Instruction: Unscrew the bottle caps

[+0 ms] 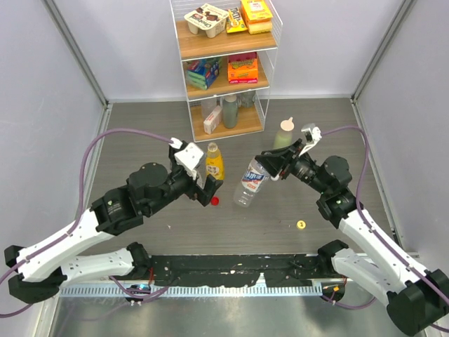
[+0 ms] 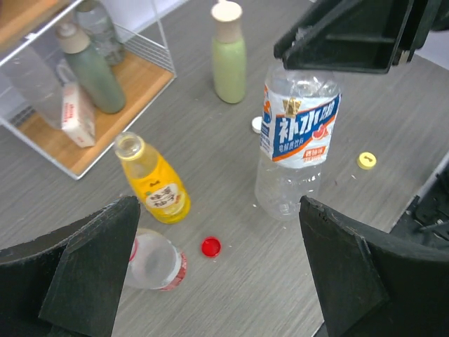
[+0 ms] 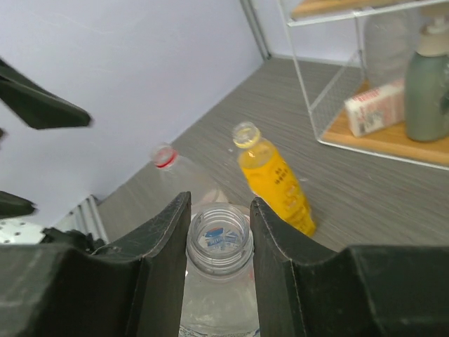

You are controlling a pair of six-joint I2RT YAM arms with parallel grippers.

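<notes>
Three bottles are uncapped. The blue-label bottle [image 3: 219, 242] sits at lower centre of the right wrist view, its neck clamped between the fingers of the right gripper [image 3: 219, 210]. The juice bottle [image 2: 156, 184] and red-label bottle [image 2: 158, 261] are at lower left of the left wrist view. Three caps lie on the table [image 2: 231, 302]: a red cap [image 2: 211, 246], a yellow cap [image 2: 366, 160] and a white cap [image 2: 257, 125]. The left gripper [image 2: 216, 210] gapes wide and holds nothing.
</notes>
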